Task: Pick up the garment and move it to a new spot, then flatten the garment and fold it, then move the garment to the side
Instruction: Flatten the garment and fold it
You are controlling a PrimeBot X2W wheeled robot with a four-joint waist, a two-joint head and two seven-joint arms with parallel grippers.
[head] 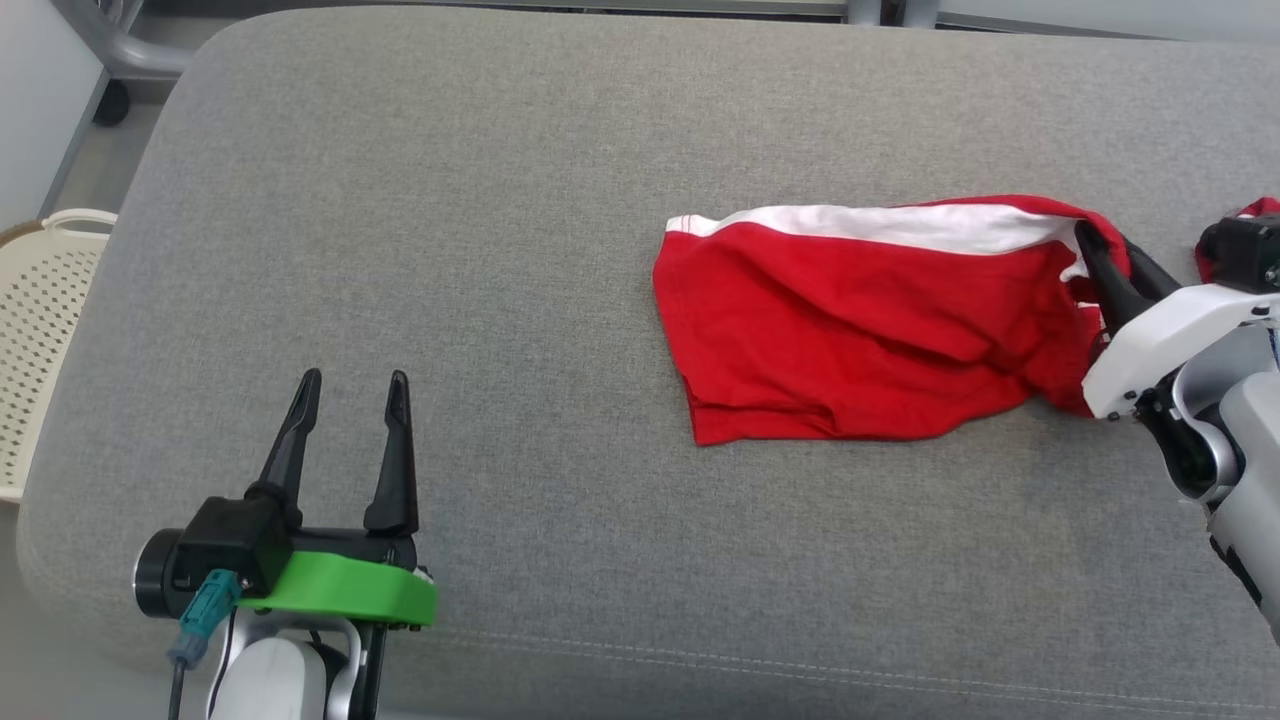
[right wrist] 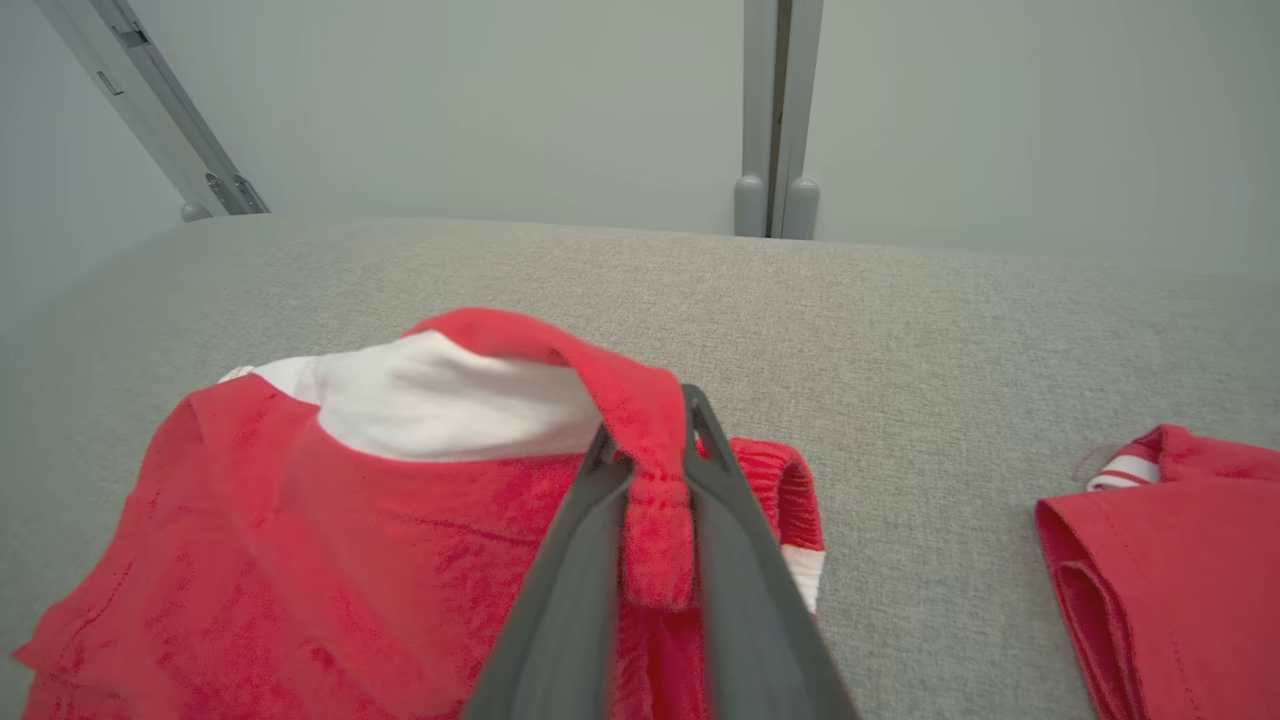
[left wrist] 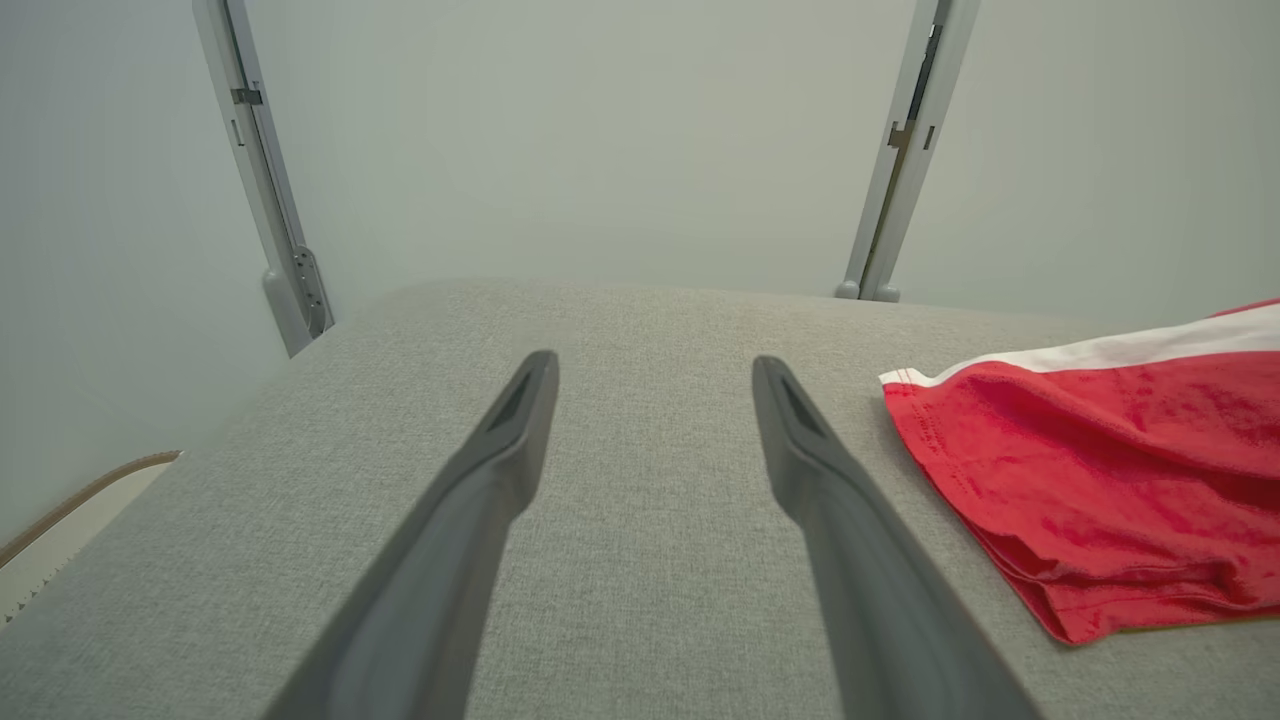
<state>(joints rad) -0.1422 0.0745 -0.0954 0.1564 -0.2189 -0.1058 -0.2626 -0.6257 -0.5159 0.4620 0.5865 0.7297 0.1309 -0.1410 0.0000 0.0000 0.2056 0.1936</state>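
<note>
A red garment [head: 860, 330] with a white band lies crumpled on the right half of the grey cushion [head: 480, 250]. My right gripper [head: 1105, 250] is shut on a fold of the garment's red edge at its right end, and that fold drapes over and between the fingers [right wrist: 745, 560] in the right wrist view. Another red garment [right wrist: 1170, 560] lies apart to the right there. My left gripper [head: 355, 385] stands open near the front left of the cushion, with nothing between its fingers [left wrist: 500, 460]. The garment's left end [left wrist: 1100, 480] lies to its right.
A cream perforated basket [head: 40, 330] stands off the cushion's left edge. Grey metal frame posts [left wrist: 890, 160] rise behind the cushion against a pale wall. The cushion's left and middle show bare grey fabric.
</note>
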